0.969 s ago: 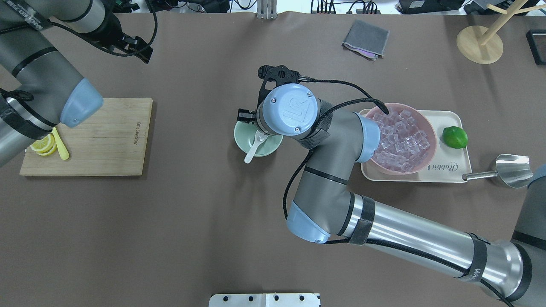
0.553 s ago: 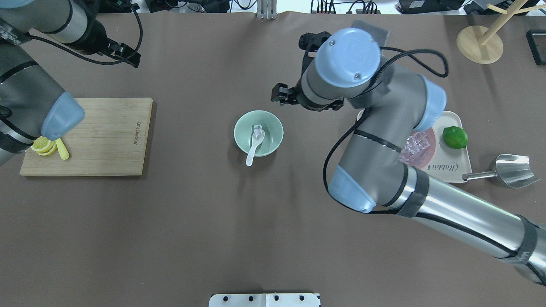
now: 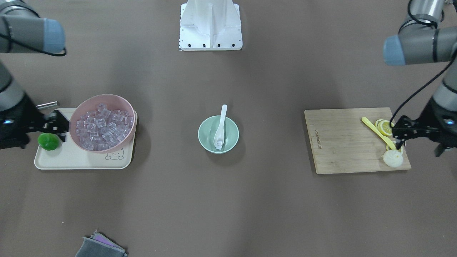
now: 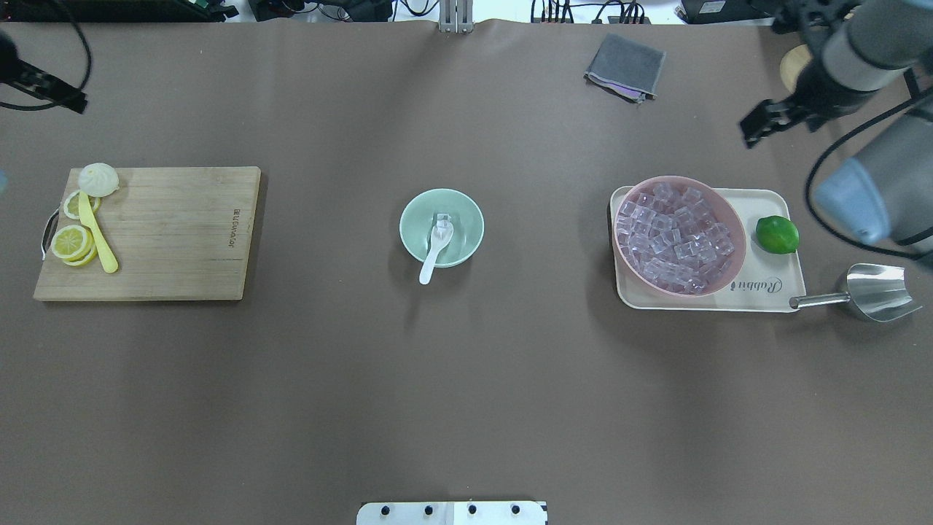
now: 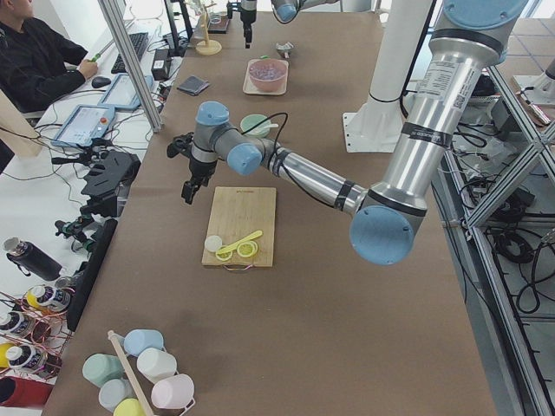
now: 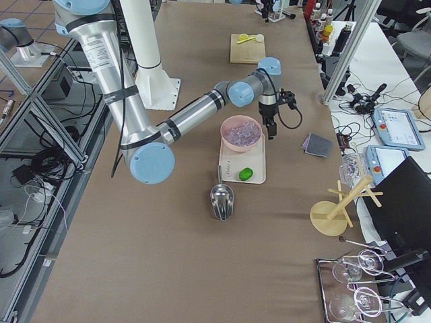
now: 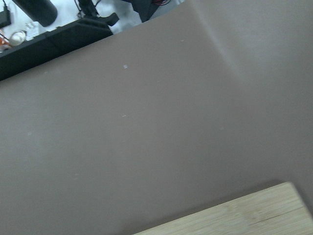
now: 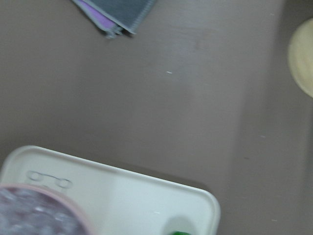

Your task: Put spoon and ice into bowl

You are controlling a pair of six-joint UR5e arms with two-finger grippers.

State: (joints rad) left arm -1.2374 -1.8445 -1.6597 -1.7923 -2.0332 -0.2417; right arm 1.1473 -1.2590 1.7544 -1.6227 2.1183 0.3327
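Note:
The mint-green bowl point(image 4: 466, 219) stands at the table's middle. The white spoon point(image 4: 430, 261) lies with its scoop inside the bowl and its handle out over the near rim. One clear ice cube point(image 4: 442, 219) sits in the bowl on the spoon's scoop. They also show in the front view: bowl point(image 3: 207, 137), spoon point(image 3: 222, 117), ice point(image 3: 218, 144). My right gripper point(image 4: 754, 124) is far to the right, beyond the tray, open and empty. My left gripper point(image 3: 398, 135) hangs at the cutting board's outer end, open and empty.
A pink bowl point(image 4: 681, 179) full of ice cubes stands on a cream tray point(image 4: 765, 211) with a lime point(image 4: 777, 235). A steel scoop point(image 4: 875, 292) lies beside the tray. A cutting board point(image 4: 175, 233) holds lemon slices and a yellow knife. A grey cloth point(image 4: 625, 67) lies at the back.
My right arm has pulled away from over the green bowl to the far right, leaving an ice cube on the spoon's scoop. My left arm has swung further left, uncovering the lemon slices.

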